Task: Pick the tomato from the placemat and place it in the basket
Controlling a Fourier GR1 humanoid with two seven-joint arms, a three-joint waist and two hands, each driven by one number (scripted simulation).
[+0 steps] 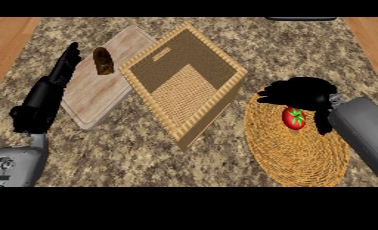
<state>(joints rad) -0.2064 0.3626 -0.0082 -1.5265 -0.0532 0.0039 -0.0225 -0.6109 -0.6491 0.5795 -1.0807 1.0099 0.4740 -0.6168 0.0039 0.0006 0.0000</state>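
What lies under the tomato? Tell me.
The tomato rests on the round woven placemat. The right robot hand hangs over it, covering the mat behind.

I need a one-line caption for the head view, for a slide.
Right robot hand curls over the tomato on the woven placemat, beside the square basket; left robot hand rests open.

right robot hand point(299, 94) hangs over tomato point(294, 119); dark object point(301, 18) cut off at top.
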